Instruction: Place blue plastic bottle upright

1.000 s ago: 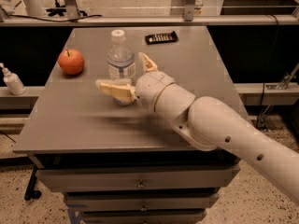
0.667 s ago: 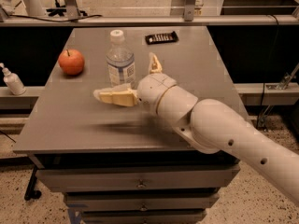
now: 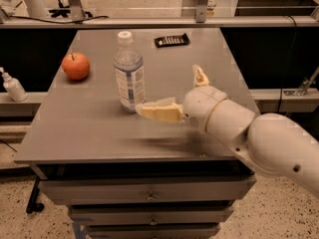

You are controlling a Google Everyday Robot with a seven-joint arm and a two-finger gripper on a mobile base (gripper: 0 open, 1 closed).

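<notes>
We see the bottle standing upright on the surface, cap up, right of the apple. Our pincer hangs just right of it, spread wide and gripping nothing, one tip just beside the bottle's base. We judge the bottle stands unaided, so no hold is needed.

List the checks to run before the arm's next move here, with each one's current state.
1. Blue plastic bottle upright on the table: ok.
2. White cap on the bottle: ok.
3. Gripper low beside the bottle's base, jaws open, not holding it: ok.
4. Lower jaw tip clear of the bottle's base: cannot tell.
5. Apple apart from bottle and gripper: ok.
</notes>
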